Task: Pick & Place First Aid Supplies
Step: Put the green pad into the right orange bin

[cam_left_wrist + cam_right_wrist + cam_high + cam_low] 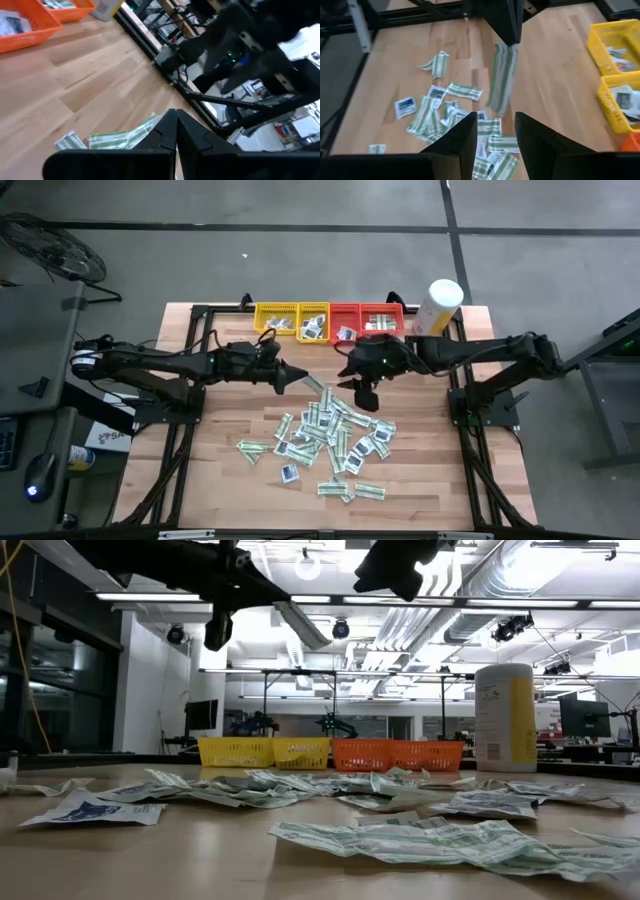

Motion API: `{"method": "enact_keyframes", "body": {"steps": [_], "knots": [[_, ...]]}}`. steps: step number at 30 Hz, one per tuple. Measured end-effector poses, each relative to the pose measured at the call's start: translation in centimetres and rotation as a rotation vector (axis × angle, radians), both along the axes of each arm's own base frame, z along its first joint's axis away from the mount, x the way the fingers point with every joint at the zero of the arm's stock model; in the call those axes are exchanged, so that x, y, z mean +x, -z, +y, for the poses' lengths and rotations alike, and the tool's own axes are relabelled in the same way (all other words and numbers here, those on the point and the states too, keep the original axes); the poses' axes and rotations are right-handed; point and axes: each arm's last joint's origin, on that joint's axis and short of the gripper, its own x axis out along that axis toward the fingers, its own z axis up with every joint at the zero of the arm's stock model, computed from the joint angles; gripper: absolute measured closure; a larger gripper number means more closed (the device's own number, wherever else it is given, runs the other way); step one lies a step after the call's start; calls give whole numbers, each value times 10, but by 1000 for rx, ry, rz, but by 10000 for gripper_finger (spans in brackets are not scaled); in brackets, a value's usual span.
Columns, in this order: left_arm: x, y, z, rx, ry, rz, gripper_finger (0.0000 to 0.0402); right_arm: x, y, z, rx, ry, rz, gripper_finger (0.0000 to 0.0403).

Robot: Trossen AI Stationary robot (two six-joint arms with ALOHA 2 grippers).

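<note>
A pile of narrow white-and-green strips and small white squares with blue centres lies flat on the wooden table and also shows in the low view. My left gripper hangs above the table, left of the pile, shut on one white-and-green strip. My right gripper hovers open above the pile's far part and touches nothing. In its wrist view its fingers stand apart over the packets, facing the held strip. My left gripper pinches the strip's one end between its two shut fingers. It comes from the table's left, slanting down, in line with the strip's length. The strip is lifted clear of the table, and its free end hangs beyond the fingertips.
Two yellow trays and two red trays stand in a row at the far edge, each holding some packets. A tall white-and-yellow canister stands right of them. Bare wood lies between the trays and the pile.
</note>
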Motion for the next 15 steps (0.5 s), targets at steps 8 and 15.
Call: {"method": "enact_keyframes", "body": {"steps": [8, 15], "knots": [[0, 0, -1, 9, 33, 3, 401, 7, 1, -24, 85, -50, -50, 196], [0, 0, -1, 16, 35, -4, 401, 34, 29, -28, 202, -94, -31, 163]]}}
